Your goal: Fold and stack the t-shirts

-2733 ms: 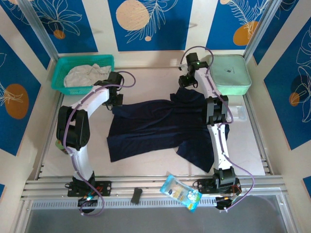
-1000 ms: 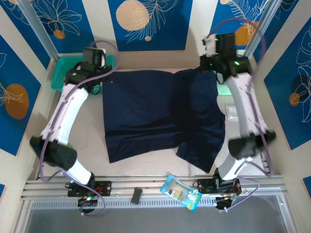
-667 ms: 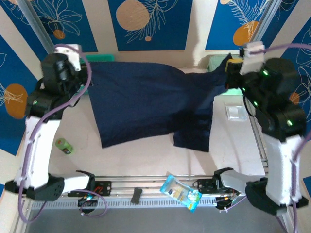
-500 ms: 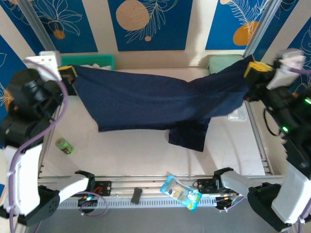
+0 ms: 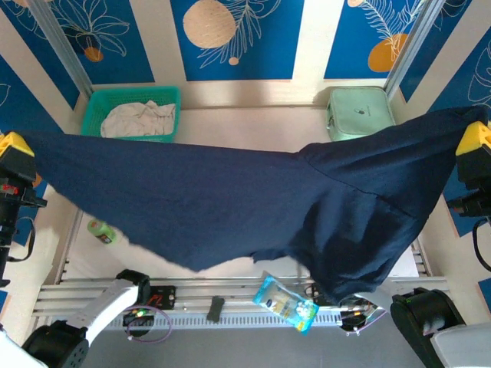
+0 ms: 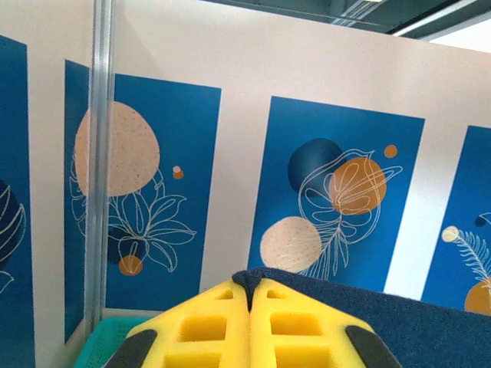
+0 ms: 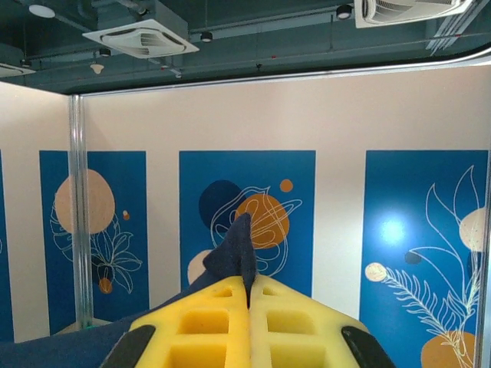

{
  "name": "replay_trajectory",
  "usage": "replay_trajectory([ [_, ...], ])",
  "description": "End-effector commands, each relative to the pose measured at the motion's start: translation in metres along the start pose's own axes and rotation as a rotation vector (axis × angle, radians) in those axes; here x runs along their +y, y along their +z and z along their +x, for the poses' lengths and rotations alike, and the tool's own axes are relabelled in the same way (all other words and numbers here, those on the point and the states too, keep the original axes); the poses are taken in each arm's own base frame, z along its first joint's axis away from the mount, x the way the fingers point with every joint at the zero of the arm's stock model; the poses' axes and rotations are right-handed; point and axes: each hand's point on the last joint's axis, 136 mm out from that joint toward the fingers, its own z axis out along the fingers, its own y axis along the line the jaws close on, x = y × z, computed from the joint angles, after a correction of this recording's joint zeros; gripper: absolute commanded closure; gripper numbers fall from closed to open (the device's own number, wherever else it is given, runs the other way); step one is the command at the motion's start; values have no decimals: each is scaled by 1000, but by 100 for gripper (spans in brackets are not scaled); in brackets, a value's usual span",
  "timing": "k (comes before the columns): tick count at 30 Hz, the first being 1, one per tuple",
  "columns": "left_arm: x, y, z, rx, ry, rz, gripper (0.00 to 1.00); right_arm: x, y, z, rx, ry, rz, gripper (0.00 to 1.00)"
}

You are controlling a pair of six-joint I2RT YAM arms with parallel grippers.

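The dark navy t-shirt (image 5: pixel 230 203) hangs stretched wide and high across the top view, held up off the table by both arms. My left gripper (image 5: pixel 14 144) at the far left is shut on one corner of the navy t-shirt (image 6: pixel 430 326), and the cloth pokes up between the yellow fingers (image 6: pixel 207 322). My right gripper (image 5: pixel 476 139) at the far right is shut on the other corner of the navy t-shirt (image 7: pixel 234 257). A pale off-white t-shirt (image 5: pixel 138 119) lies crumpled in the teal basket (image 5: pixel 93 103) at the back left.
A mint-green hard case (image 5: pixel 359 111) stands at the back right. A small green cylinder (image 5: pixel 100 228) lies near the left edge. At the front rail lie a blue snack packet (image 5: pixel 285 304) and a small black block (image 5: pixel 215 309). Blue patterned panels wall the cell.
Both arms have swung up and outward, lifting the navy t-shirt off the table and spreading it taut. The left gripper has stayed shut on it throughout, and the right one has closed on it.
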Motion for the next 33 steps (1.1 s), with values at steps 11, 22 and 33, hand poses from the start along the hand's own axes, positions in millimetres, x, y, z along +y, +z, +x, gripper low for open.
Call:
replay_trajectory([
  [11, 4, 72, 9, 38, 163, -126, 100, -35, 108, 20, 47, -210, 174, 100],
  [22, -4, 202, 177, 313, 301, -180, 100, -72, 247, 226, 490, -209, 229, 100],
  [33, 12, 325, 390, 558, 346, -248, 100, -155, 334, 466, 849, -87, 243, 100],
])
